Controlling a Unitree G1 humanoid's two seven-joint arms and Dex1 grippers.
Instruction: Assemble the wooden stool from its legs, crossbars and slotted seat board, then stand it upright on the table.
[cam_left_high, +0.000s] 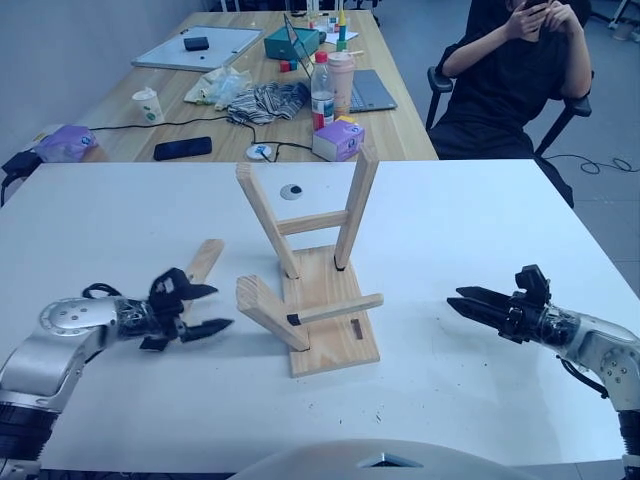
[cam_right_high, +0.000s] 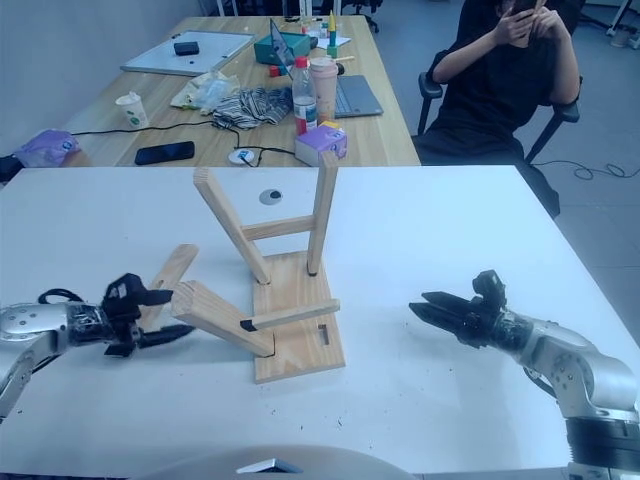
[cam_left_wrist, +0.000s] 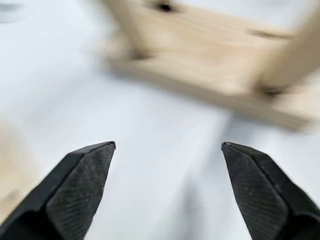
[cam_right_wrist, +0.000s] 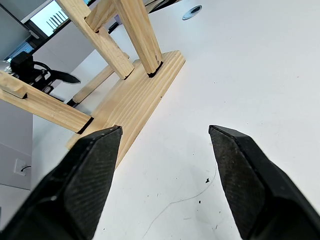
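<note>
Now left pincer (cam_left_high: 222, 307) and right pincer (cam_left_high: 452, 298) gape empty over the white table (cam_left_high: 480, 220).

1. I work in an office-like lab room.
2. Behind my white bench (cam_left_high: 480, 200) stands a wooden bench (cam_left_high: 120, 125) cluttered with a laptop (cam_left_high: 370, 92), phone (cam_left_high: 182, 148), cable (cam_left_high: 200, 122), cup (cam_left_high: 148, 105) and bottle (cam_left_high: 321, 90).
3. A person (cam_left_high: 515, 80) sits at it in an office chair (cam_left_high: 572, 108).

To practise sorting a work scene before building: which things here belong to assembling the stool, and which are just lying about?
Belong to the job: seat board, upright leg pair, tilted leg, loose wooden piece, left gripper and right gripper, both open.

Just lying about: phone, paper cup, bottle, purple box, laptop, all on the wooden table behind.
</note>
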